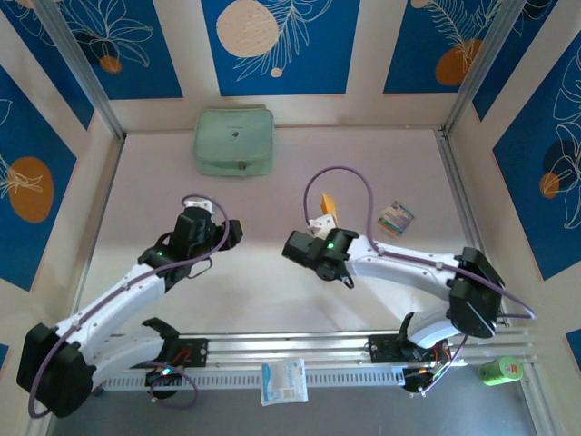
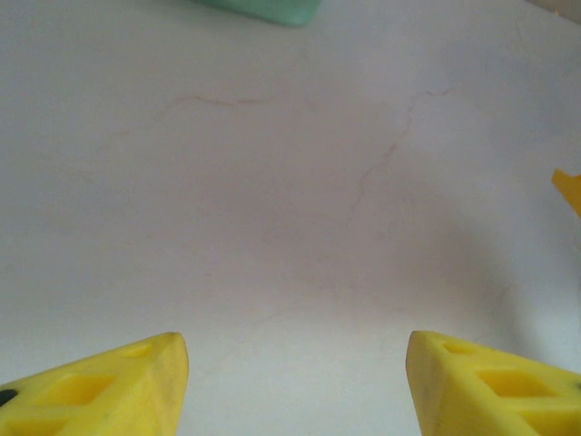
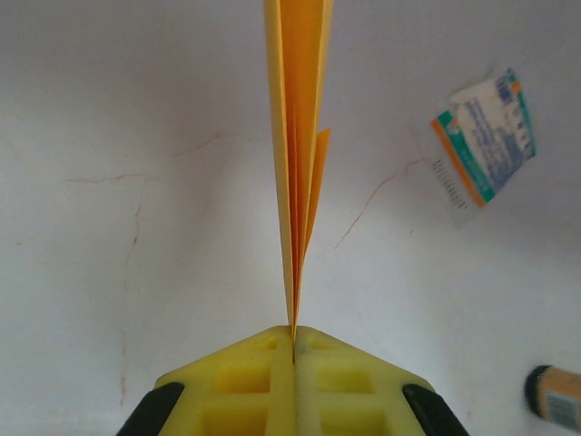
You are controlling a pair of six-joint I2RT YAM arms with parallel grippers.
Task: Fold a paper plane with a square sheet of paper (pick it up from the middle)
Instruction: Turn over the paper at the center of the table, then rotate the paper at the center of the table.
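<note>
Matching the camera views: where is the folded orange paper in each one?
Top external: folded orange paper just right of centre.
Left wrist: a sliver at the right edge.
Right wrist: upright, centre.
Shared landmark: striped card, right of it in top and right-wrist views.

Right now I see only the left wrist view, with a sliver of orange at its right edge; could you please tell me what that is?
Observer: It is the folded orange paper, standing on edge and pinched in the right gripper, whose jaws are shut on it.
Operator: Thank you. Does anything lie close to it?
Observer: A small striped card lies flat on the table, to the right of the paper and apart from it.
Operator: Is there anything nearer the arms?
Observer: A white-and-blue packet lies at the near edge, about midway across.
</note>
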